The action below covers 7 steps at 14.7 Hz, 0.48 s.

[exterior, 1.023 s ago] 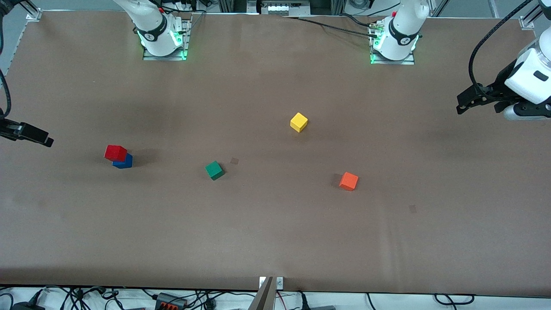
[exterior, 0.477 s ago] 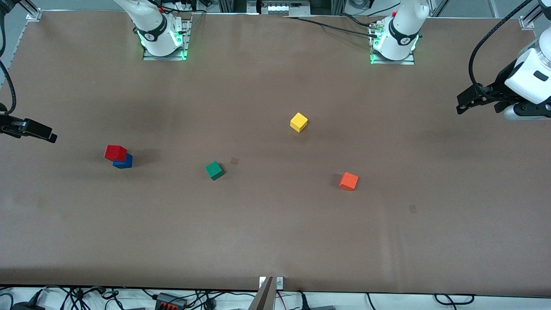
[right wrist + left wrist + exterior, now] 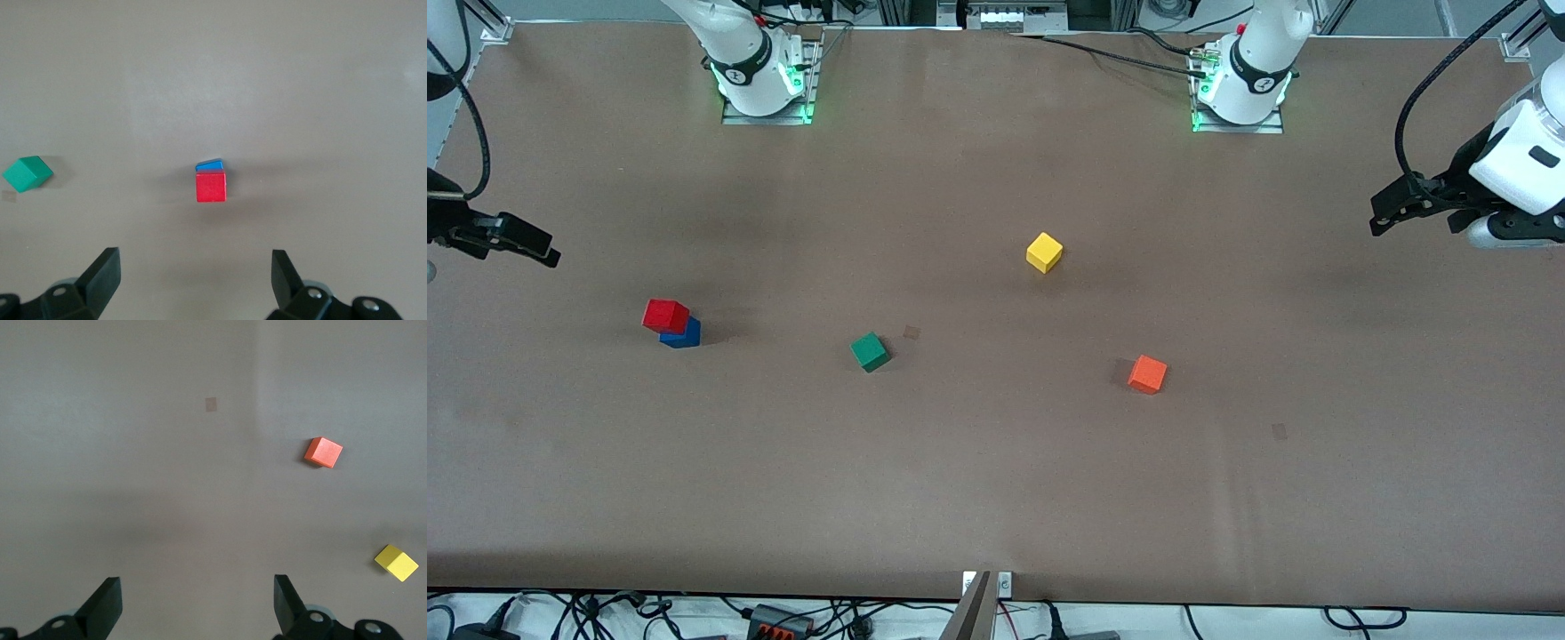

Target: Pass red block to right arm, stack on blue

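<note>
The red block (image 3: 665, 315) rests on the blue block (image 3: 685, 336), shifted a little off its centre, toward the right arm's end of the table. In the right wrist view the red block (image 3: 211, 187) covers most of the blue block (image 3: 210, 164). My right gripper (image 3: 547, 255) hangs open and empty over the table's edge at that end, well apart from the stack; its open jaws (image 3: 193, 273) hold nothing. My left gripper (image 3: 1414, 218) waits open and empty over the left arm's end of the table, and again (image 3: 197, 600) nothing sits between its fingers.
A green cube (image 3: 869, 351) lies beside the stack toward the table's middle. The yellow cube (image 3: 1044, 252) sits mid-table, and the orange cube (image 3: 1147, 374) is nearer the camera. Both arm bases (image 3: 765, 84) (image 3: 1240, 93) stand along the table's robot-side edge.
My right gripper has drifted toward the robots' side of the table and slightly inward. The left arm and all the cubes are unchanged.
</note>
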Motion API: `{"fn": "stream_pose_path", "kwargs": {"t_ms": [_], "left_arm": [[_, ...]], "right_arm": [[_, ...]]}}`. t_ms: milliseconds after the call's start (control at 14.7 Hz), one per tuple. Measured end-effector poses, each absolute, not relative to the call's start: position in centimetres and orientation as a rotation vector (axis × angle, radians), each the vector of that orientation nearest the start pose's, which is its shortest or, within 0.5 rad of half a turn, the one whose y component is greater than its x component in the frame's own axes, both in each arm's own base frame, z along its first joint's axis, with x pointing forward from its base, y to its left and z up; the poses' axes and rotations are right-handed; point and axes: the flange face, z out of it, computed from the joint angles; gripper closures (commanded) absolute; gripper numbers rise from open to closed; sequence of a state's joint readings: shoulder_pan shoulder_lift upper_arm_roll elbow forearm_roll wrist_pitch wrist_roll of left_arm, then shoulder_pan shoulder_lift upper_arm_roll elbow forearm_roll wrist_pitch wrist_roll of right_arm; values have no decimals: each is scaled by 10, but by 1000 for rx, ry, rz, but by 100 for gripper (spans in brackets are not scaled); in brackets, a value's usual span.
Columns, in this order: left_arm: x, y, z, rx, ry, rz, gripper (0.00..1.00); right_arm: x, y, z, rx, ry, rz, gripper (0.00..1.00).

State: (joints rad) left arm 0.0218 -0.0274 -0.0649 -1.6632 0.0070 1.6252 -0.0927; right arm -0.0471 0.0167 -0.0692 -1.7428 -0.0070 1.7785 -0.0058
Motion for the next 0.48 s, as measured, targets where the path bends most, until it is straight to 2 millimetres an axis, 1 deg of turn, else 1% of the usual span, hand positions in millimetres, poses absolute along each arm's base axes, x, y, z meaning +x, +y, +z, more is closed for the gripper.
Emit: {"fn": "stream_pose_path", "kwargs": {"t_ms": [136,477], "left_arm": [[549,-23,601,-3131,-77,16,0],[549,-23,601,-3131,-77,16,0]], "right_arm": [[564,-66,553,-3146,171,-43,0],[568,-64,557,-3147,162,-62,0]]}}
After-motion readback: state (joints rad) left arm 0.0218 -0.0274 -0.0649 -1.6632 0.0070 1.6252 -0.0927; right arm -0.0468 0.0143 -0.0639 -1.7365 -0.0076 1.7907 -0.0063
